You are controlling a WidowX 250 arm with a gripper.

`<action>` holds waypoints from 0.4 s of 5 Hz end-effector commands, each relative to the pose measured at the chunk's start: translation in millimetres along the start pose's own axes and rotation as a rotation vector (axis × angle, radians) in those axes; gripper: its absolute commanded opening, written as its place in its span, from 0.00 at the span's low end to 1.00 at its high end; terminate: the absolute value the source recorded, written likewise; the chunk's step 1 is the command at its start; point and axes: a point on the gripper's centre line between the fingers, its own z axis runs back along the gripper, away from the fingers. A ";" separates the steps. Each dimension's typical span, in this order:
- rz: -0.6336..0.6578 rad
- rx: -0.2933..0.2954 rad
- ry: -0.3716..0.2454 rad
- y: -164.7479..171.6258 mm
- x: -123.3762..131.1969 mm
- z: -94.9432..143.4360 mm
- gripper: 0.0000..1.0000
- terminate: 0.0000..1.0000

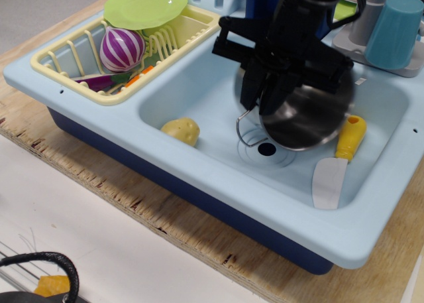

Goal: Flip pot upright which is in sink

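The shiny steel pot (306,116) is held tilted over the middle of the light-blue sink (192,94), just above the round drain hole (266,148). Its round, dark reflective face is turned toward the camera, and one wire loop handle (244,128) hangs at its lower left. My black gripper (268,103) comes down from the top and is shut on the pot's left wall. The arm hides the pot's upper part. I cannot tell whether the pot touches the sink floor.
A yellow toy potato (181,130) lies at the sink's front left. A toy knife (336,162) with a yellow handle lies at the front right. A yellow dish rack (73,48) with a green plate and purple striped ball stands left. A teal cup (395,31) stands back right.
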 end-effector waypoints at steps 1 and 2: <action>0.092 -0.171 -0.026 4.7 16.6 25.7 0.00 0.00; 0.207 -0.246 0.062 10.0 17.2 33.7 0.00 0.00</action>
